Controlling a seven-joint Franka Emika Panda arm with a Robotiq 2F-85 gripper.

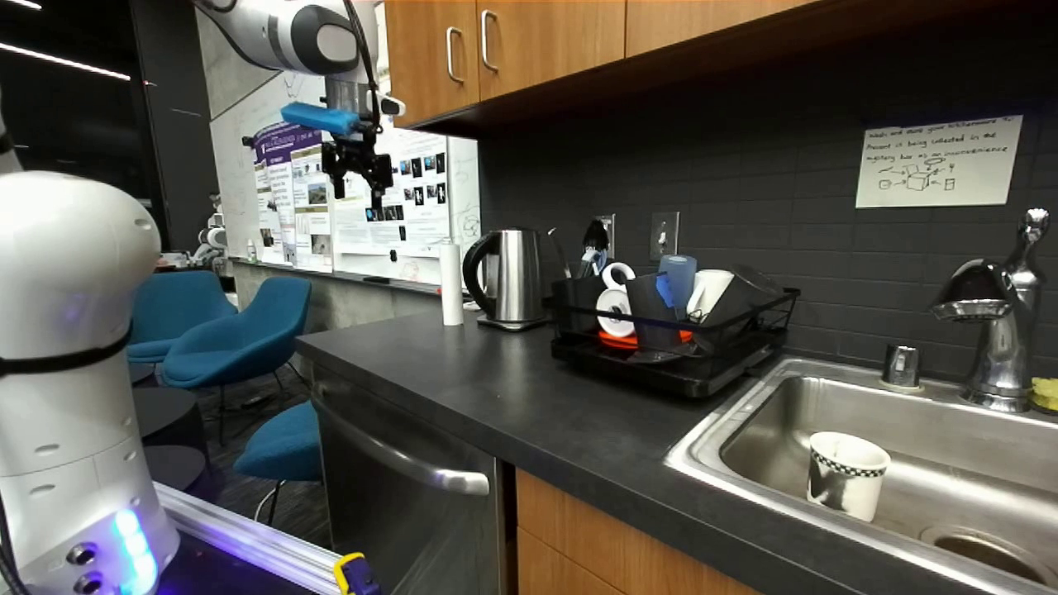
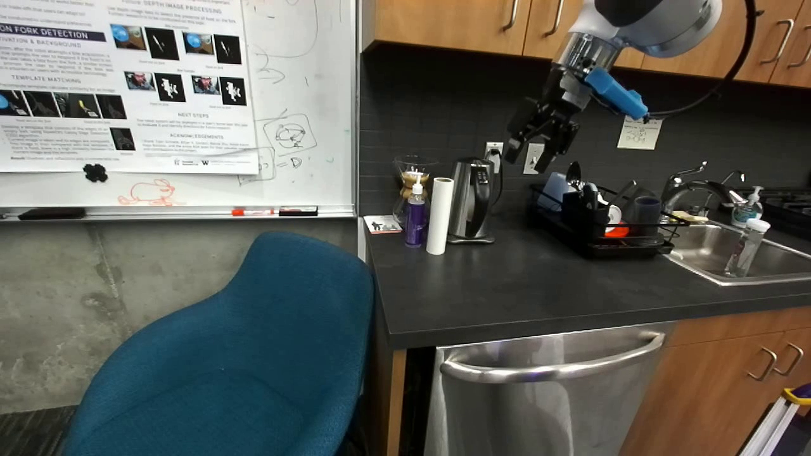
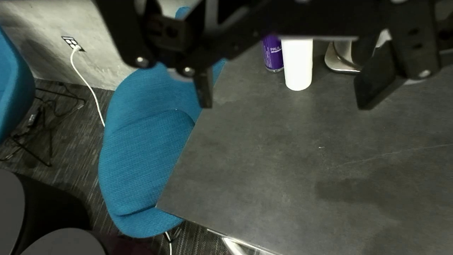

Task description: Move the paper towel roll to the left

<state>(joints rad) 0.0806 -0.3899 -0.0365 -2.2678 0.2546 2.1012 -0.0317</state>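
White paper, wound into a slim cylinder: the paper towel roll [image 2: 440, 216] stands upright on the dark counter [image 2: 507, 285], near the corner where the back edge meets the short end beside the blue chair [image 2: 234, 354]. A purple bottle [image 2: 415, 224] is just beside it toward that short end; whether they touch, I cannot tell. On the opposite flank is a steel kettle [image 2: 466, 206], with a narrow gap between.

I expect the roll to be light, a little soft at the surface and not slippery, the paper giving slightly under a squeeze. Being tall for its base, it could topple from a knock near the top, and a hard clamp might dent it. About mid-height seems the place to take hold, approaching from the front edge; the neighbours leave little room.

In both exterior views the arm [image 2: 671, 35] reaches in from high up, its end bent downward, and the gripper [image 2: 529, 158] hangs well above the counter. In the wrist view its fingers [image 3: 204, 90] stand wide apart, holding nothing; the roll shows beyond, within the gap's span, its upper part hidden.
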